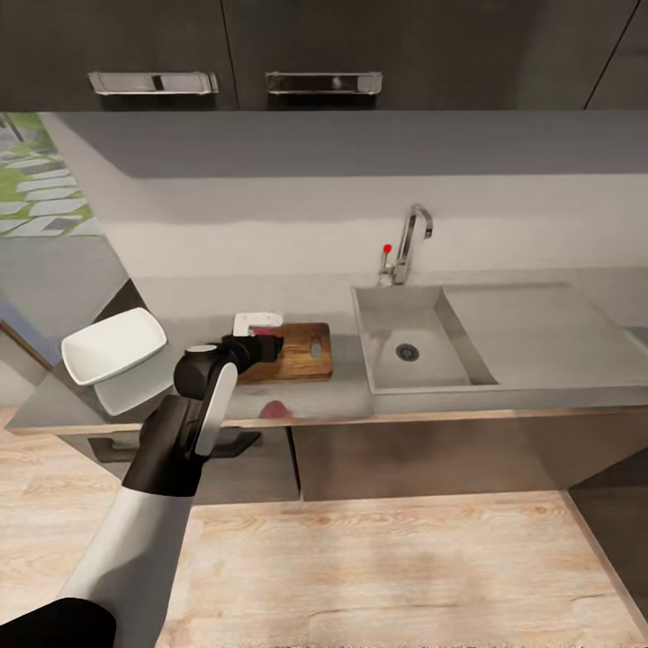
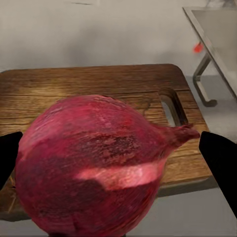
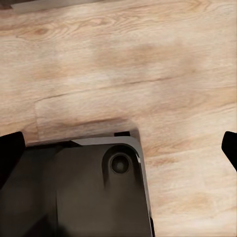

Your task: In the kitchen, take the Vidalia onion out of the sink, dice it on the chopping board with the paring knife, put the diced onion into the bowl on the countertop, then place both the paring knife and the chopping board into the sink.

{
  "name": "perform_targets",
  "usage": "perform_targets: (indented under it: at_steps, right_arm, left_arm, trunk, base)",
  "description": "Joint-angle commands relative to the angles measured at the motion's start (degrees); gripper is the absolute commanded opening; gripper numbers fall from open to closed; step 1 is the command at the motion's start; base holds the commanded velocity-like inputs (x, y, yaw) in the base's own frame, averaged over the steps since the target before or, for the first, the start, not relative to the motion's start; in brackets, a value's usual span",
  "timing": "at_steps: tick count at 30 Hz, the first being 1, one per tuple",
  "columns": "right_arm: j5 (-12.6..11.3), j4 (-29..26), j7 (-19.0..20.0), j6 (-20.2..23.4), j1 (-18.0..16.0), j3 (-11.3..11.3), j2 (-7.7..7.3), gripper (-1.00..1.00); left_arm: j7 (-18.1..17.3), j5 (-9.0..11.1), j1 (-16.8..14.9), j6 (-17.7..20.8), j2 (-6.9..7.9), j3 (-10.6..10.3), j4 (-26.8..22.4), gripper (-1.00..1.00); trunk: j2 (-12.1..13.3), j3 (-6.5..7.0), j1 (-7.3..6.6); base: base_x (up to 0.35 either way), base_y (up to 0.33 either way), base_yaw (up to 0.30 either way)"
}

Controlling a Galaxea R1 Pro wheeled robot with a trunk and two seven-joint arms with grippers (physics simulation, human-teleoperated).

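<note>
Our left hand is clamped on the red onion, just above the wooden chopping board near the tabletop's front edge. The white bowl sits by the left end, the sink toward the right. Our right hand is spread apart over the wood floor. The arm hides part of the board.

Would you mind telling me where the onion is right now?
The onion sits between the left hand's fingers, just above the near edge of the chopping board, left of the sink in the head view.
</note>
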Motion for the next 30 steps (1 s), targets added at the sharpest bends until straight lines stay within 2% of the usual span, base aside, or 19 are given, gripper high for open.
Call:
perform_targets:
  at_steps: [1,13,24,30]
  right_arm:
    - [0.59,-0.09,0.35,-0.1,0.0,-0.33,0.09,1.0]
    - [0.59,-0.09,0.37,-0.08,0.0,-0.33,0.09,1.0]
    - [0.59,-0.09,0.36,-0.08,0.0,-0.33,0.09,1.0]
    - [0.55,-0.09,0.35,-0.08,0.0,-0.33,0.09,1.0]
  left_arm:
    - [0.56,0.58,-0.04,0.22,0.0,-0.05,0.12,-1.0]
    - [0.56,0.58,-0.03,0.22,-0.04,-0.13,0.51,-1.0]
    - [0.56,0.58,-0.04,0.22,-0.14,-0.23,0.37,-1.0]
    - [0.56,0.58,-0.03,0.22,-0.11,-1.85,0.26,-1.0]
  trunk:
    - [-0.11,-0.17,0.03]
    - [-0.11,-1.25,0.03]
    - [-0.11,-1.57,0.03]
    - [-0.11,-1.57,0.03]
  base:
    - [-0.007,0.013,0.0]
    - [-0.001,0.002,0.0]
    - [0.177,0.0,0.0]
    - [0.031,0.0,0.0]
